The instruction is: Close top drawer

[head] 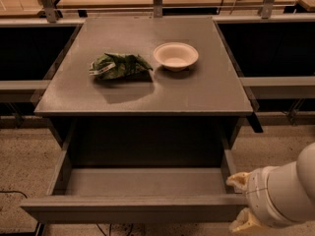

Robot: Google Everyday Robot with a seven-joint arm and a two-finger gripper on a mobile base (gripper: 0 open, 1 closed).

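Lower right: hand (241,201) spread | top drawer (133,208) pulled out, right end beside hand

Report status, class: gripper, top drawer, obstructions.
Gripper by top drawer's right front corner, jaws open. Drawer pulled out. Chip bag, bowl on cabinet top, not obstructing.

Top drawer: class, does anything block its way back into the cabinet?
Nothing visible does. The top drawer shows nothing inside its box, and the hand is beside its front right corner. The bag and bowl lie on the cabinet top.
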